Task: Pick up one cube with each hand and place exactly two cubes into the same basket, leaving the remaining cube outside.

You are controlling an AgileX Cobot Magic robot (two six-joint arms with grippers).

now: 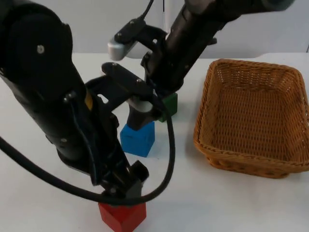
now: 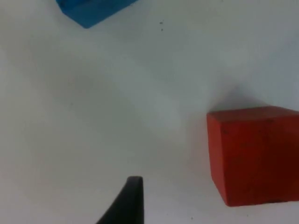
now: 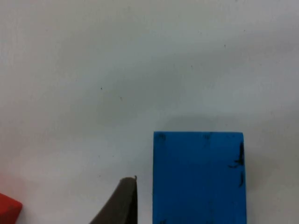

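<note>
A red cube (image 1: pixel 123 216) lies at the table's front edge, and my left gripper (image 1: pixel 126 194) hangs open just above it. In the left wrist view the red cube (image 2: pixel 254 156) sits beside one black fingertip (image 2: pixel 131 200), apart from it. A blue cube (image 1: pixel 138 139) lies mid-table under my open right gripper (image 1: pixel 142 118). The right wrist view shows the blue cube (image 3: pixel 198 177) close beside a fingertip (image 3: pixel 124 200). A green cube (image 1: pixel 170 105) stands behind the blue one, partly hidden by the right arm. The wicker basket (image 1: pixel 241 162) on the right holds nothing.
The left arm's bulk covers much of the table's left half (image 1: pixel 29 193). A corner of the blue cube (image 2: pixel 91 9) and a corner of the red cube (image 3: pixel 8 209) show in the opposite wrist views. White table lies between the cubes and the basket.
</note>
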